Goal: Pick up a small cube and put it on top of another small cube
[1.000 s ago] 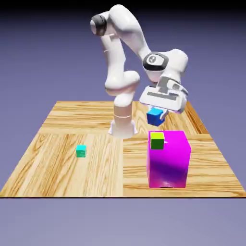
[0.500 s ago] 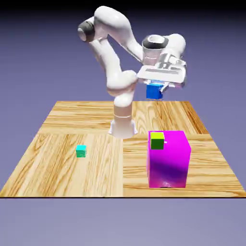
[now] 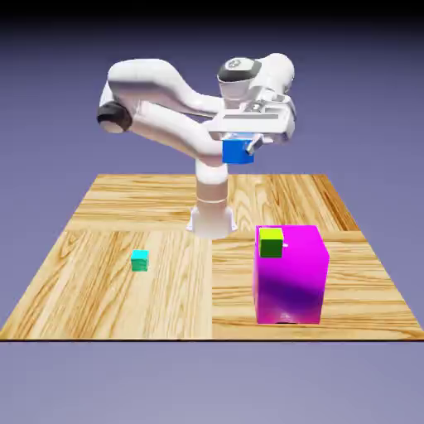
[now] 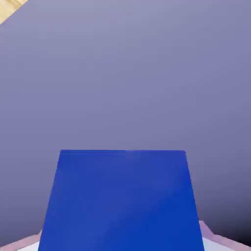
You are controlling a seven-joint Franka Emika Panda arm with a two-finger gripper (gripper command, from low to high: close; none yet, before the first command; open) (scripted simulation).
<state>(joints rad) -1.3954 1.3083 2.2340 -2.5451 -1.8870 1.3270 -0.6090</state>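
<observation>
My gripper is shut on the small blue cube and holds it high in the air, above the table's far side and to the exterior view's left of the magenta block. The hand view is filled at the bottom by the blue cube, which hides the finger tips; above it shows mostly the blue-violet backdrop. A lime-green small cube sits on the near left corner of the tall magenta block. A teal-cyan small cube lies on the table at the exterior view's left.
The wooden table spreads under the arm, and a sliver of its wood shows in the hand view's top left corner. The robot's base stands at the table's far middle.
The gripper has risen with the blue cube and swung toward the exterior view's left, away from above the magenta block. The other cubes have not moved.
</observation>
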